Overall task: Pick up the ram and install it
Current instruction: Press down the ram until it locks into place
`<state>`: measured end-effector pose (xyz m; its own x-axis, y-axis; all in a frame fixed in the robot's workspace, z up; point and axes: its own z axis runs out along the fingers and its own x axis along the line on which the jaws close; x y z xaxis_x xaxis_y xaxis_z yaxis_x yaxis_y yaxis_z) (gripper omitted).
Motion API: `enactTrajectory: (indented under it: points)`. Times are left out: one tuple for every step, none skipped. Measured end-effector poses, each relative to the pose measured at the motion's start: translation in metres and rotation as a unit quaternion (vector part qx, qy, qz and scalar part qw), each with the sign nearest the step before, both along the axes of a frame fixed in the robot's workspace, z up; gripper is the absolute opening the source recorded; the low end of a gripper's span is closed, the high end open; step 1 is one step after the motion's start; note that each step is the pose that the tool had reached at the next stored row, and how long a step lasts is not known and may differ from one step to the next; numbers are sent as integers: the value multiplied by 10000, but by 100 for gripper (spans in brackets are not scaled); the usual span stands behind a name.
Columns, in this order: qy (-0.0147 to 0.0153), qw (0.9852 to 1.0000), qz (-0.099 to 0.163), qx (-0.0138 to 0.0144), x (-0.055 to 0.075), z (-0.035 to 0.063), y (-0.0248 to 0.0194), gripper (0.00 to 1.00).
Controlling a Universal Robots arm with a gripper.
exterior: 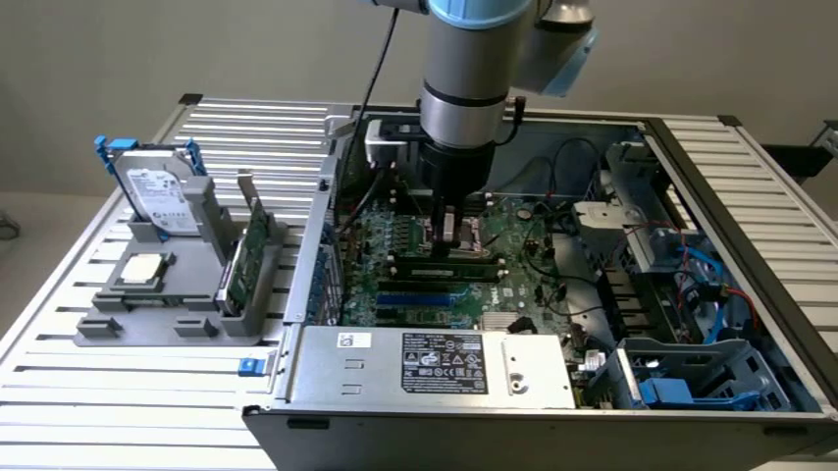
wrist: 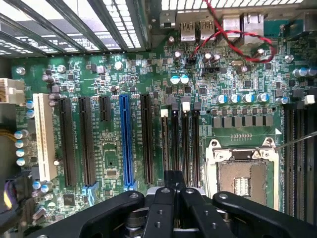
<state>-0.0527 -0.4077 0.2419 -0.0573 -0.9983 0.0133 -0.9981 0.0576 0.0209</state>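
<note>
The ram, a long narrow stick, lies along the memory slots on the motherboard inside the open computer case. My gripper stands upright directly over it, fingers shut, tips at or just above the stick's top edge; I cannot tell whether they touch it. In the wrist view the shut gripper sits over the near end of the four parallel memory slots, and nothing shows between its fingers. Which slot the stick sits in, I cannot tell.
A grey holder at the exterior view's left carries a hard drive with blue rails, a green expansion card and a processor. The processor socket lies beside the slots. A power supply, cables and case walls crowd around.
</note>
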Motion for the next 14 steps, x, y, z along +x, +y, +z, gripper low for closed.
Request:
enactTrajectory:
  points:
    - [10,10000,0,2,10,44,0,11]
    - [24,10000,0,-1,26,87,0,11]
    - [35,10000,0,0,46,123,0,11]
    - [48,10000,0,1,69,156,0,11]
    - [66,10000,0,-1,100,190,0,11]
    - [83,10000,0,1,131,218,0,11]
    - [101,9999,1,0,164,243,0,11]
    - [117,9999,2,1,193,264,-1,11]
    - [136,9999,4,-1,223,287,-3,11]
    - [151,9999,5,0,247,304,-5,11]
    - [166,9999,8,0,271,320,-7,11]
    - [175,9998,11,0,291,330,-11,11]
    - [177,9998,17,0,298,333,-19,11]
    - [178,9998,25,0,300,334,-29,11]
